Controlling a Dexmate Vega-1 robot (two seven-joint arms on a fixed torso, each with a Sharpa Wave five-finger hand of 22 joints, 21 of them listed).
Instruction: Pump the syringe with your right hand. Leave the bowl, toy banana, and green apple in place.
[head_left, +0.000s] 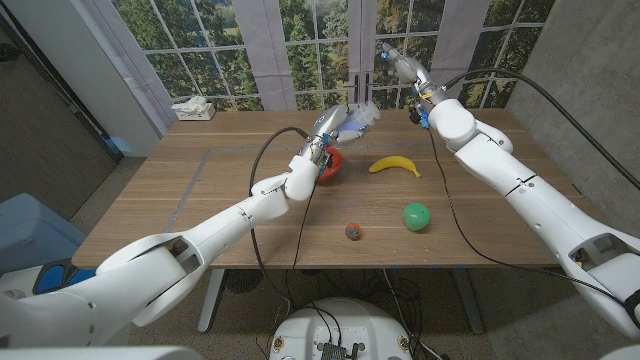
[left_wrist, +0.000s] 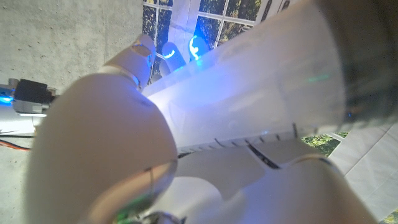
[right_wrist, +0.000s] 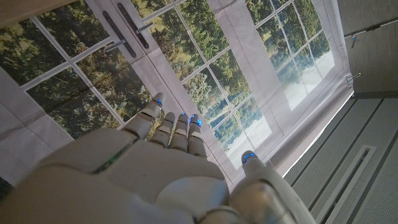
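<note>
Head view has the left hand (head_left: 340, 128) raised over the far middle of the wooden counter (head_left: 200, 200), its fingers wrapped around a clear syringe (head_left: 362, 118) that juts toward the window; left wrist view looks along that hand (left_wrist: 106, 149) at close range, the translucent barrel (left_wrist: 249, 93) with its printed scale marks lying across the white fingers, so this hand holds the syringe; the right hand (head_left: 395, 62) is lifted high above the counter's far edge, apart from the syringe, and right wrist view shows it (right_wrist: 168, 162) with fingers spread and blue-lit tips pointing at the window panes, nothing in its grasp; a red bowl (head_left: 330, 165) sits just under the left wrist, partly hidden by it; a toy banana (head_left: 394, 165) lies beside it to the right; a green apple (head_left: 416, 216) rests nearer the front edge; a small red and blue ball (head_left: 353, 232) lies left of the apple; a tissue box (head_left: 193, 110) stands at the far left corner.
</note>
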